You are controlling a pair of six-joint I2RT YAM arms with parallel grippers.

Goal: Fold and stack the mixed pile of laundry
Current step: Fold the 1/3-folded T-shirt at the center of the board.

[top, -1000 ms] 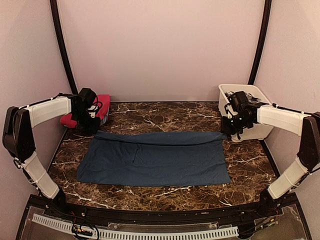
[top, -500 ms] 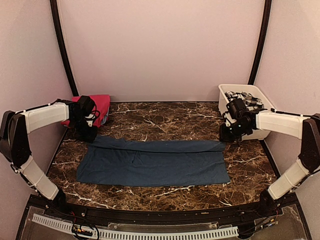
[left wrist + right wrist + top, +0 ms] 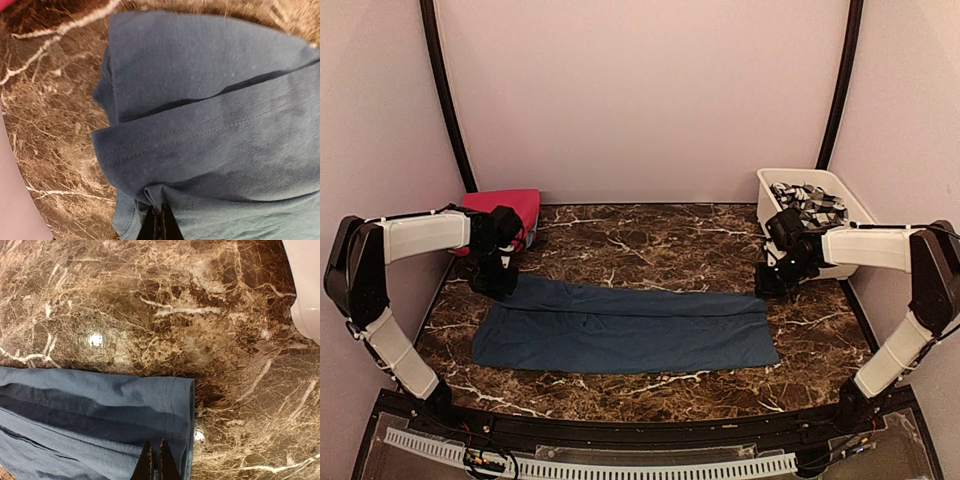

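Both grippers are clenched on the dark navy garment [image 3: 630, 330], which lies flat and doubled on the brown marbled worktop [image 3: 650, 235]. The left gripper [image 3: 159, 215] pinches its far-left stitched edge, the right gripper [image 3: 154, 450] its far-right hem. Beyond, a pink garment [image 3: 505, 208] fills the far-left corner; a white tub [image 3: 766, 215] of patterned cloth [image 3: 810, 200] stands far right.

pink garment [image 3: 516, 203] half behind left arm [image 3: 425, 232], tub [image 3: 307, 287] cropped
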